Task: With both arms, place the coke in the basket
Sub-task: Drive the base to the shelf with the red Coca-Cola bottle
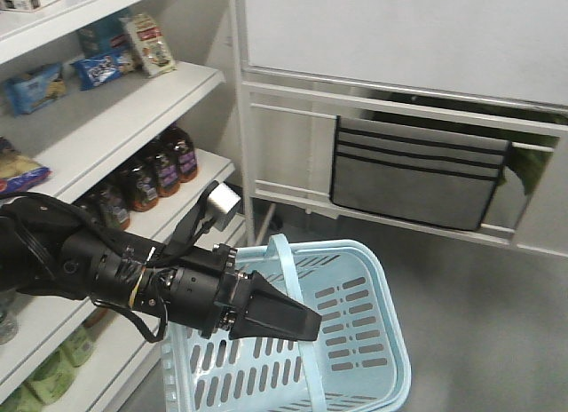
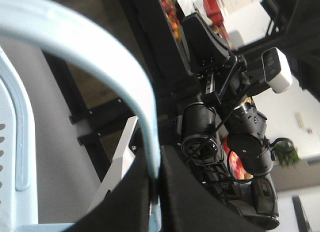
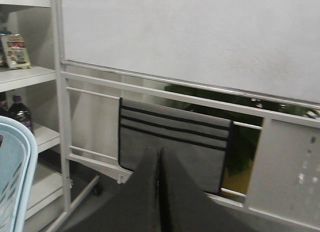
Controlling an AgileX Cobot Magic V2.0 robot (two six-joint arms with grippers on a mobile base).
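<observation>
Coke (image 1: 164, 168) stood on the middle shelf (image 1: 213, 170), one of a short row of small dark bottles with reddish labels and dark caps, packed touching one another. The print was too small to read, so taking these for the task's bottle was a judgement. No bottle showed in the visible part of the basket (image 1: 328, 246), which sat beside the shelving, below that shelf.

The left arm (image 1: 142, 274) had its jaws pinched tight on the basket's near hoop handle (image 1: 308, 372). The right arm (image 2: 247, 147) had its jaws pressed together on nothing, pointing past the basket's edge, well apart from the row.

Such a bottle would likely be fairly light but weighted by its liquid. Sealed, it would be stiff, though the thin plastic wall should give a little under a hard squeeze. The round body and glossy label looked slippery, and a tall narrow shape tips easily if nudged near the cap. The safest hold seemed to be across the labelled middle, jaws spread wide before closing. Neighbours crowded each side, so an end bottle, approached from the shelf's open front, appeared easiest to take without toppling the others.
</observation>
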